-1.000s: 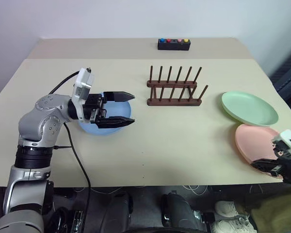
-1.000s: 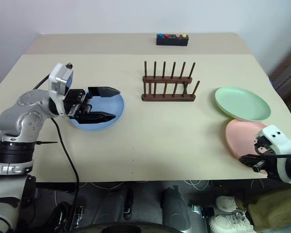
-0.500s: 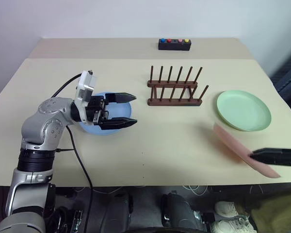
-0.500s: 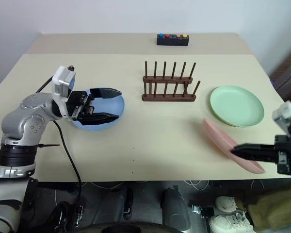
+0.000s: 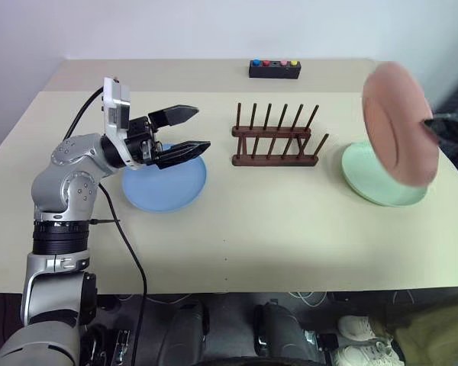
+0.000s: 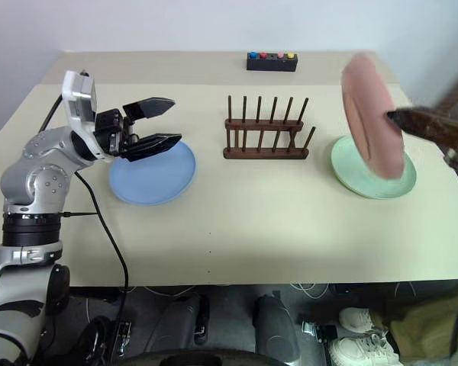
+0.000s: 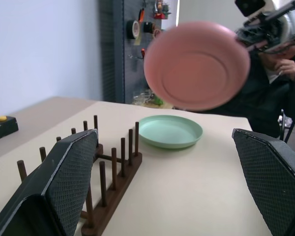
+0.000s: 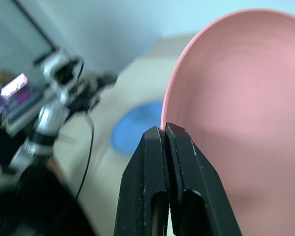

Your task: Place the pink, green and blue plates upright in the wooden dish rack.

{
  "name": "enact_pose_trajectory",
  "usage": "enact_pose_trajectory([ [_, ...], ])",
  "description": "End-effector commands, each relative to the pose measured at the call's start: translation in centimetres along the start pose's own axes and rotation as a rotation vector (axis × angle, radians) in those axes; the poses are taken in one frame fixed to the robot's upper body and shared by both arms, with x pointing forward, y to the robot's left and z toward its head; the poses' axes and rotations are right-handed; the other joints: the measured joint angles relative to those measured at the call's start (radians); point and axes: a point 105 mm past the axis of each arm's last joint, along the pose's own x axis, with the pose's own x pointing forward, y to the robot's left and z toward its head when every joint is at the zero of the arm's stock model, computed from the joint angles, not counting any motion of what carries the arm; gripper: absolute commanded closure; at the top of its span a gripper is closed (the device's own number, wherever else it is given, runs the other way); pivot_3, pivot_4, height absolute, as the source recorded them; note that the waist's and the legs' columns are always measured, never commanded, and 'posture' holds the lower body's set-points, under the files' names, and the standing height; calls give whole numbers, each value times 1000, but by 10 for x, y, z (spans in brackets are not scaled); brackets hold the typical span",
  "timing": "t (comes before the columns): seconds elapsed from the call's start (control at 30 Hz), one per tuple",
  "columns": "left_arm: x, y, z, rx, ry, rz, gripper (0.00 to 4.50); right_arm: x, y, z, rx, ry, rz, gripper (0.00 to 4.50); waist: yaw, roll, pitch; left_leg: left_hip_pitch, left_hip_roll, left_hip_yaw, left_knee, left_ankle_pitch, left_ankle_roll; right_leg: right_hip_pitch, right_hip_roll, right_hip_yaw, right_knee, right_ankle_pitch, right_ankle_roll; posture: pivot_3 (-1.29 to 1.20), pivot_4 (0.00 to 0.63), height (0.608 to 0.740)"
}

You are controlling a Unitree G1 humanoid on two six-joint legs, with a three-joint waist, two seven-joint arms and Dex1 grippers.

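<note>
Item 1, nearest: blue plate [image 5: 165, 185], lying flat on the desk [image 5: 237, 236] toward its left side, apart from the rack and not yet racked.

Item 2: left pincer [image 5: 187, 131], hovering well above the blue plate's far edge with its two black fingers spread wide, gripping nothing.

Item 3: wooden dish rack [image 5: 275, 140], standing mid-desk with every slot between its pegs empty.

Item 4: green plate [image 5: 378, 187], lying flat at the desk's right side, partly covered in the head views by the pink plate hanging in front of it.

Item 5: pink plate [image 5: 398, 123], hanging in the air above the green plate, tilted nearly upright. The right pincer [image 8: 164, 133] is pinching its rim between fingers pressed together.

Item 6, farthest: small black box [image 5: 275, 69] with coloured buttons, sitting at the desk's back edge.

Handling note: the step in hand appears to be carrying the pink plate to the rack. It would go best by keeping the plate on edge, lining its face up across the rails, and lowering it between two neighbouring pegs before letting go.

Visibility note: the right pincer is running off the frame's right edge in the head views and looking smeared there. How deep the rim is sitting between its fingers is hard to judge.
</note>
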Motion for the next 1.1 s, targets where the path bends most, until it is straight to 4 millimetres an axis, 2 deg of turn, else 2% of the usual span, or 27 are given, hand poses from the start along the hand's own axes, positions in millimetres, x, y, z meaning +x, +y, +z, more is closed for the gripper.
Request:
enact_pose_trajectory([
  [0.03,2,4,7,75,0,33,0,16,-7,7,-17,-43,-2,4478,0,0,0,0,0,0,0,0,0,0,0,0,0,0,0,0,150,740],
  [0.17,2,11,3,105,27,76,0,45,-34,30,22,-208,-12,4478,-3,0,0,-1,-1,2,0,0,0,-2,0,1,1,0,0,0,150,740],
  [0.3,0,20,6,135,33,134,0,66,-50,39,34,-262,-10,4478,-4,1,0,-1,-1,3,0,0,0,-2,0,1,1,0,0,0,150,740],
  [0.57,-1,18,11,119,8,169,0,81,-62,51,132,-336,52,4478,2,1,0,-5,0,11,0,0,0,-8,-1,4,1,2,1,0,150,740],
  [0.77,-2,11,10,101,8,154,0,85,-76,50,192,-355,63,4478,1,1,1,-5,0,12,0,0,0,-8,0,4,1,2,1,0,150,740],
  [1.1,-2,6,11,90,5,133,0,95,-82,45,231,-345,94,4478,0,1,1,-5,0,12,0,0,0,-9,0,5,1,2,1,0,150,740],
])
